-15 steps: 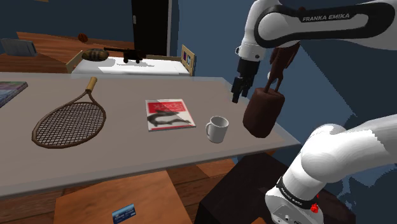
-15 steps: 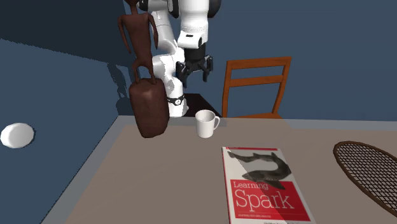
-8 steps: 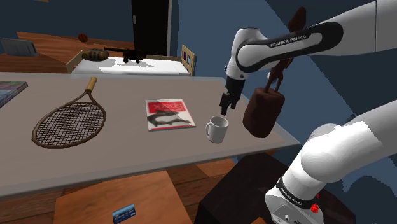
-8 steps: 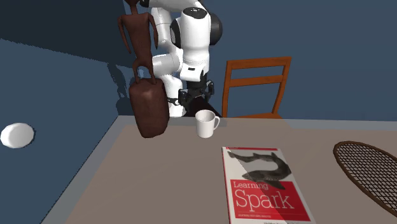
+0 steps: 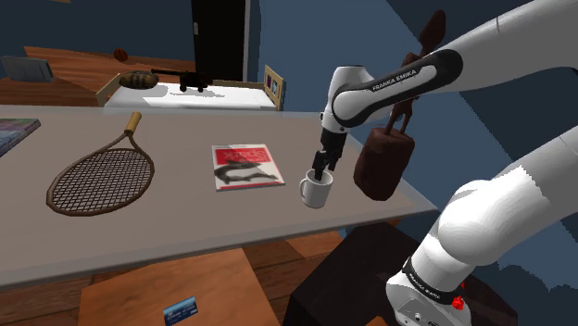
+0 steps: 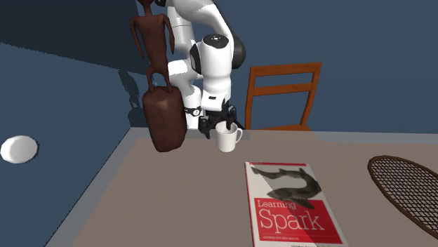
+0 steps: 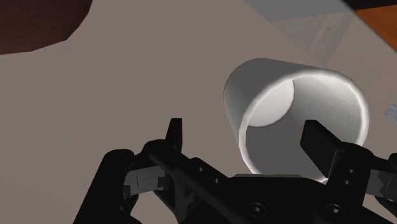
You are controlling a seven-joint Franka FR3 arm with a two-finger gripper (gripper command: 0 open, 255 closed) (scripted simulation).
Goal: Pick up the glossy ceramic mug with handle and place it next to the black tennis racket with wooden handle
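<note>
A glossy white mug (image 5: 316,191) stands upright on the grey table near the edge closest to the stand, and its handle (image 6: 239,134) shows in the second exterior view. My gripper (image 5: 320,172) hangs open just over its rim. In the wrist view the mug (image 7: 280,95) lies close below the gripper (image 7: 247,141); one finger (image 7: 318,144) stands over its opening and the other (image 7: 174,133) outside its wall, neither clasping it. The black-strung racket (image 5: 100,176) with a wooden handle lies flat far off, toward the shoulder view's left, and also appears as the racket (image 6: 409,191) in the second exterior view.
A red and white book (image 5: 245,167) lies between mug and racket. A tall brown bag-like object (image 5: 381,163) stands close beside the mug. A wooden chair (image 6: 281,95) stands behind the table edge. Another book (image 5: 14,134) lies at the shoulder view's far left.
The arm has swung down and toward the shoulder view's left, bringing the open gripper from beside the brown object to the mug's rim. The mug has not moved.
</note>
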